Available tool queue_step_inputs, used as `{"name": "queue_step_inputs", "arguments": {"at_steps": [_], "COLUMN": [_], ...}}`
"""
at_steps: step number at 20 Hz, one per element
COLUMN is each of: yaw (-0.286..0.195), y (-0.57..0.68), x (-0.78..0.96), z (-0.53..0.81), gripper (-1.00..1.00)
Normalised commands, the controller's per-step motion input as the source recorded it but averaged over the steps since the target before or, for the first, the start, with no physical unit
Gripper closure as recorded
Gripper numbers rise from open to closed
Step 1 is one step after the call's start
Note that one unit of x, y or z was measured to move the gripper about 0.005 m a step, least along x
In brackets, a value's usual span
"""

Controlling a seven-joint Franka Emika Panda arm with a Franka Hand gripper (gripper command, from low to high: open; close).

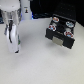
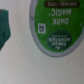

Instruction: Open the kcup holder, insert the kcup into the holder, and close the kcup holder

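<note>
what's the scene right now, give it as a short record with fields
arm: gripper low over the white table, on the exterior view's left
gripper state: cannot tell from either view
pod: green-topped pod lying on the table, filling the wrist view, label reads dark magic
holder: black drawer unit on the exterior view's right, drawer pulled open
holder contents: a few pods in the slots
pod in holder yet: no

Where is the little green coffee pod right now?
The kcup fills much of the wrist view, green top facing the camera, on the white table. In the exterior view, the gripper hangs at that view's left, well apart from the kcup holder.
</note>
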Motion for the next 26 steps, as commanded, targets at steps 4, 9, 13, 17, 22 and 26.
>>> {"name": "queue_step_inputs", "arguments": {"at_steps": [4, 9, 13, 17, 22, 26], "yaw": [-0.132, -0.128, -0.031, 0.0, -0.051, -0.008], "y": [0.01, 0.0, 0.0, 0.0, 0.03, 0.29], "x": [-0.06, -0.07, -0.02, -0.01, 0.0, 0.08], "z": [-0.12, -0.09, -0.06, -0.11, 0.07, 0.65], "gripper": [-1.0, -1.0, 1.0, 1.0, 1.0, 1.0]}}
